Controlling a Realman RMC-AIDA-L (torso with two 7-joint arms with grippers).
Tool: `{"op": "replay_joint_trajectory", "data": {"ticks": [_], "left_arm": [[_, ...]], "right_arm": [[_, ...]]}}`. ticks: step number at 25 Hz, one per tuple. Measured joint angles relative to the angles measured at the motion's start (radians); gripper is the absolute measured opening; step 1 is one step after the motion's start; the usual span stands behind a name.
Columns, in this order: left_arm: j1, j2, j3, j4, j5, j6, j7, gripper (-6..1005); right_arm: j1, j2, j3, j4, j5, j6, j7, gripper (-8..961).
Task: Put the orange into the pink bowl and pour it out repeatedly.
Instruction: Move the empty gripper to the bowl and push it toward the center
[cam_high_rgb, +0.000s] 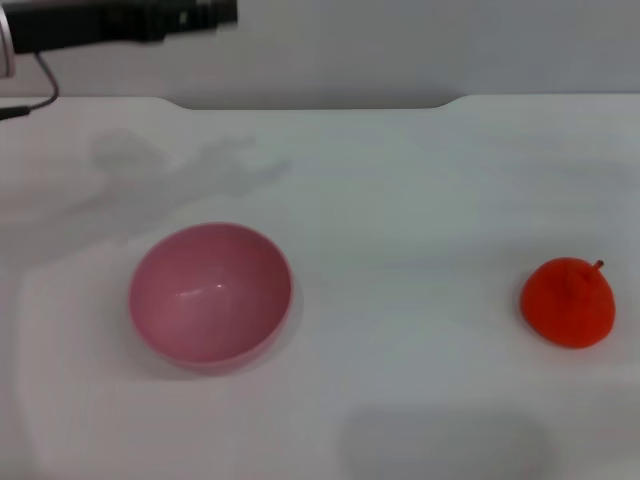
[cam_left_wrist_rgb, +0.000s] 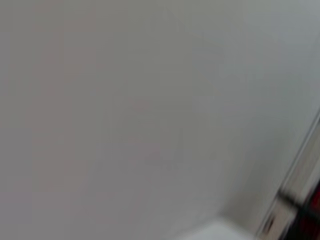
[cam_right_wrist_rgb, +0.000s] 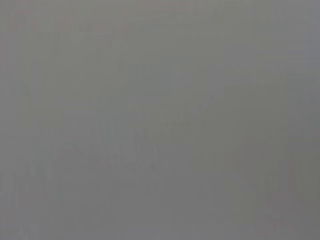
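The pink bowl (cam_high_rgb: 210, 295) stands upright and empty on the white table, left of centre in the head view. The orange (cam_high_rgb: 568, 302), red-orange with a small stem nub, lies on the table far to the right, well apart from the bowl. A black part of my left arm with its gripper (cam_high_rgb: 205, 14) reaches in along the top left corner, high above and behind the bowl, touching nothing. My right arm and gripper are out of view. Both wrist views show mostly a plain grey surface, with neither the bowl nor the orange in them.
The white table (cam_high_rgb: 400, 200) ends at a back edge with a grey wall behind it. A dark cable (cam_high_rgb: 40, 85) hangs at the far left below the arm. A pale edge and a dark strip (cam_left_wrist_rgb: 295, 200) cross one corner of the left wrist view.
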Motion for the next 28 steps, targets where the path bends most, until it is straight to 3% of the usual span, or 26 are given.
{"op": "replay_joint_trajectory", "data": {"ticks": [3, 6, 8, 11, 14, 16, 18, 28], "left_arm": [[-0.02, -0.008, -0.046, 0.119, 0.293, 0.074, -0.197, 752], [-0.04, -0.02, -0.051, 0.221, 0.475, 0.174, -0.318, 751], [-0.052, -0.041, -0.051, 0.299, 0.598, 0.239, -0.37, 751], [-0.075, -0.097, -0.047, 0.431, 0.854, 0.316, -0.451, 749], [-0.106, -0.157, -0.045, 0.488, 1.035, 0.374, -0.476, 748], [-0.122, -0.185, -0.039, 0.495, 1.107, 0.396, -0.474, 748], [-0.13, -0.198, -0.016, 0.484, 1.16, 0.394, -0.479, 747], [-0.11, -0.201, -0.001, 0.362, 1.156, 0.307, -0.489, 743]], "right_arm": [[0.002, 0.0, 0.0, 0.0, 0.0, 0.0, -0.001, 526], [0.003, 0.0, 0.0, 0.0, 0.0, 0.0, -0.002, 526], [0.004, 0.0, 0.0, 0.0, 0.0, 0.0, -0.002, 526], [0.004, 0.0, 0.0, 0.002, 0.0, 0.0, -0.002, 526], [0.004, 0.0, 0.0, 0.005, 0.0, 0.0, -0.002, 526], [0.004, 0.001, 0.0, 0.006, 0.0, 0.0, -0.001, 526], [0.0, 0.002, 0.0, 0.006, 0.0, 0.0, 0.002, 526], [-0.005, 0.003, 0.0, 0.019, 0.0, 0.0, 0.004, 525]]}}
